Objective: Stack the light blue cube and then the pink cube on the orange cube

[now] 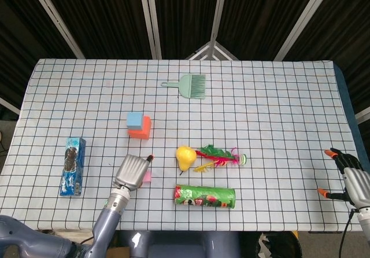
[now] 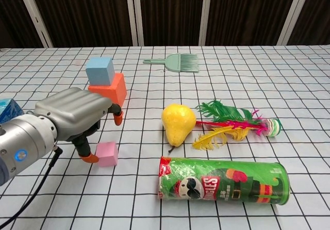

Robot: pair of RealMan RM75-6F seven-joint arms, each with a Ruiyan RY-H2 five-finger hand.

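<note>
chest view shows the left hand [image 2: 77,115] just left of the pink cube [image 2: 107,153], fingers apart, one orange fingertip at the cube's left side, nothing held. the light blue cube [image 2: 100,70] sits atop the orange cube [image 2: 109,89] behind it. the right hand [image 1: 354,179] hovers unclenched at the table [image 1: 277,107] edge.

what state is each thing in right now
light blue cube: stacked on the orange cube
orange cube: on the table, carrying it
pink cube: on the table, not lifted
left hand: just left of the pink cube, one fingertip at its side
right hand: open, holding nothing
chips can: lying on its side
</note>
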